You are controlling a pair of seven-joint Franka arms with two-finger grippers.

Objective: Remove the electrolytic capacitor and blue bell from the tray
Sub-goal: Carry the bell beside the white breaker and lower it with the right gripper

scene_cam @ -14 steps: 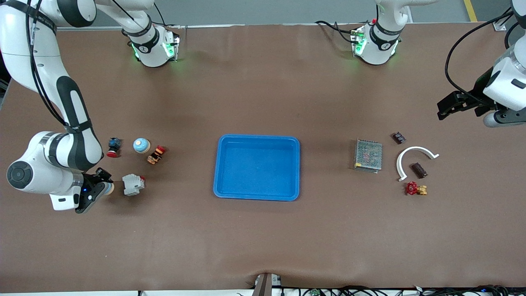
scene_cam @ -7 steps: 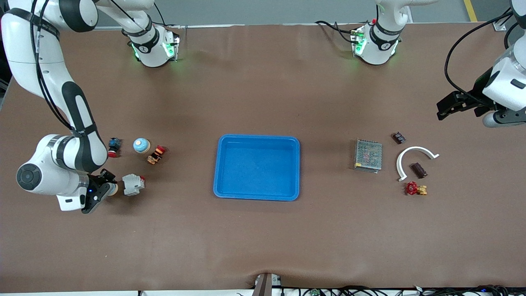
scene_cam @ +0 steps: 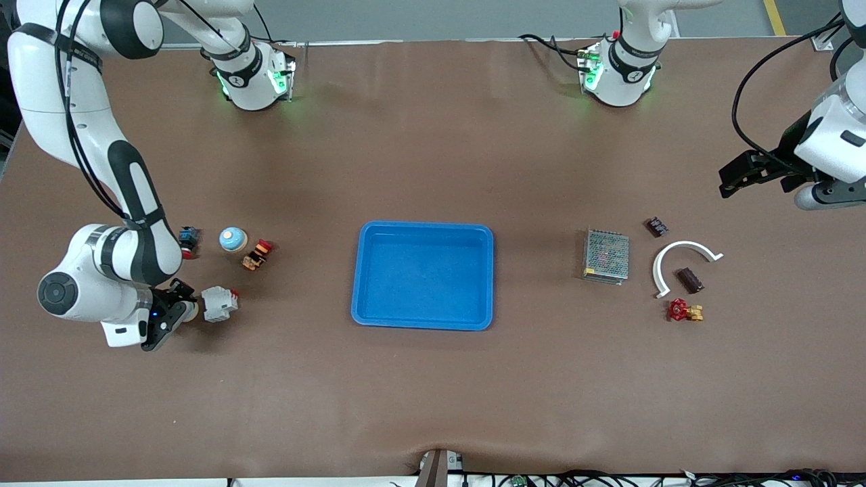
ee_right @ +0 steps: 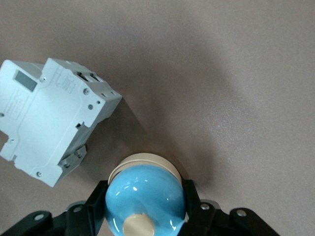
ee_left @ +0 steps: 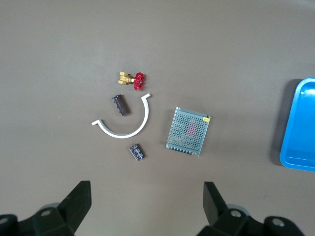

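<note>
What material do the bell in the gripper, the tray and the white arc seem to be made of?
Bell, held by the shut right gripper: glossy blue dome with bright highlights, likely painted metal or hard plastic.
Tray: smooth blue, rounded corners, probably moulded plastic.
Arc: plain matte white, probably plastic.

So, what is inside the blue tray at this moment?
Nothing can be seen inside the blue tray; its whole floor shows bare in the front view. The left wrist view shows only one edge of it, the rest is out of frame.
</note>
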